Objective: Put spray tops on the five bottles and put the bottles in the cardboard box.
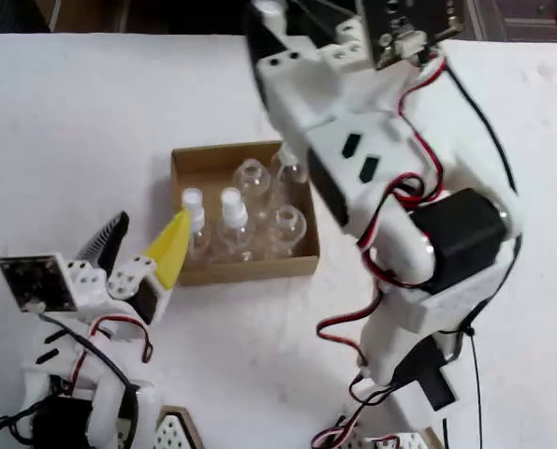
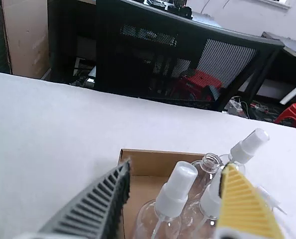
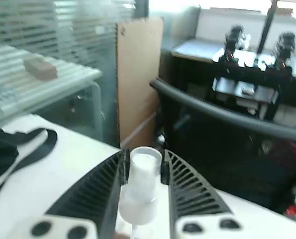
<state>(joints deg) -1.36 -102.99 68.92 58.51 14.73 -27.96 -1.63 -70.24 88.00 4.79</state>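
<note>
Spray top [image 3: 144,185] clamped in the right claw [image 3: 145,158].
Bottles [image 1: 252,180] stand in the cardboard box [image 1: 212,157] on the desk [image 1: 91,112]; the left claw [image 1: 152,224] gapes wide, empty, at the box's edge; its wrist view shows one uncapped neck [image 2: 211,160].

Cardboard box [image 1: 196,164]: middle of the high view, on the table [image 1: 72,122].
Bottles [image 1: 252,178]: standing inside the box, in two rows, close together.
Left gripper [image 1: 138,241]: lower left of the high view, beside the box, one finger over its near left corner.
Right gripper [image 3: 142,154]: behind the box, at the top edge of the high view.
Spray top [image 3: 140,191]: between the right gripper's fingers.
</note>
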